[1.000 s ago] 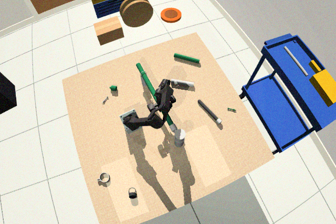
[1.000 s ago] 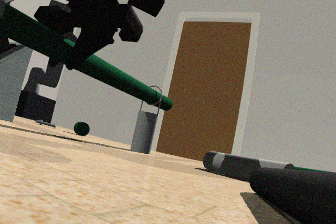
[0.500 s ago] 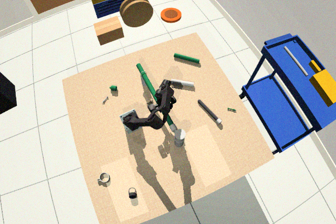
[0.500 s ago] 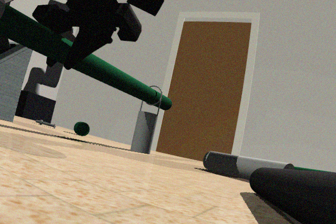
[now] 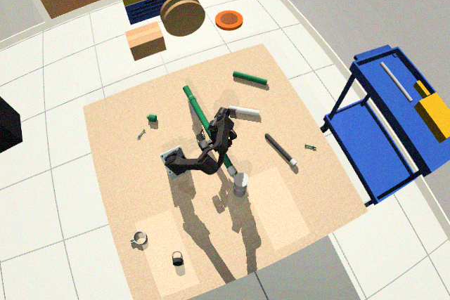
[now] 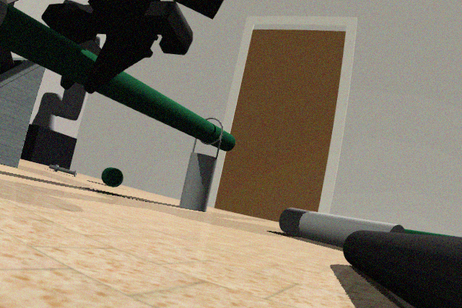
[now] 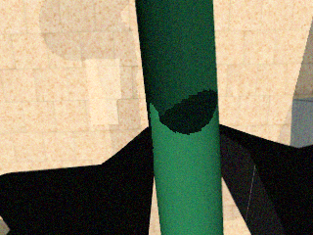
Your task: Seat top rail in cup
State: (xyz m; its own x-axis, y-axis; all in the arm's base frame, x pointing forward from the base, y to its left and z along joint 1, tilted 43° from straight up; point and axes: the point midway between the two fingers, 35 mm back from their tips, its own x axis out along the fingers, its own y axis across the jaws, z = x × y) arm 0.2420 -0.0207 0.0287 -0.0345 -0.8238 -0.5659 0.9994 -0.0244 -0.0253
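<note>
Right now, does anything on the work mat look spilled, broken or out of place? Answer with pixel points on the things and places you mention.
Nothing looks spilled or broken. The green rail [image 5: 197,107] [image 6: 149,104] [image 7: 188,176] passes through the wire loop [image 6: 222,131] and is clamped in the gripper [image 6: 80,82]; whether its cut end is fully seated, I can't tell.

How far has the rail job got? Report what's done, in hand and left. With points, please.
Done: the green rail [image 5: 197,107] [image 6: 149,101] [image 7: 188,181] runs through the wire loop [image 6: 222,129] near its far end.

In hand: the end effector [image 6: 80,82] is shut on the rail, mid-length.

Left: the other end meets the gray cup [image 5: 231,171] by the big post [image 5: 240,185]; full seating can't be judged. Finish any seating, check the band's height, then release and back off.
</note>
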